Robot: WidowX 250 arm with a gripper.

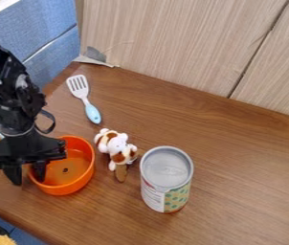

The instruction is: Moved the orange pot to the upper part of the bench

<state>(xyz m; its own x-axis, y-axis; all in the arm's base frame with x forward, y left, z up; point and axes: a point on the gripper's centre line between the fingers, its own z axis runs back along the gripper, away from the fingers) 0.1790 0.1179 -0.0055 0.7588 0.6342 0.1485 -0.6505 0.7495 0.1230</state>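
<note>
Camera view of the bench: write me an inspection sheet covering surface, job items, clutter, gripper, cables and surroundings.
Surface: brown wood-grain bench.
Job items: orange pot upright at the picture's lower left, not on the upper part; dark round mark on its inside bottom.
Clutter: slotted spatula with light-blue handle, lying flat; brown-and-white plush toy just right of the pot; upright can right of the toy.
Gripper: open at the pot's left wall, one finger inside, one outside.
Cables: black loop beside the arm; cannot tell if cable or strap.
Surroundings: wood-grain panels behind, blue padded surface at upper left.
</note>
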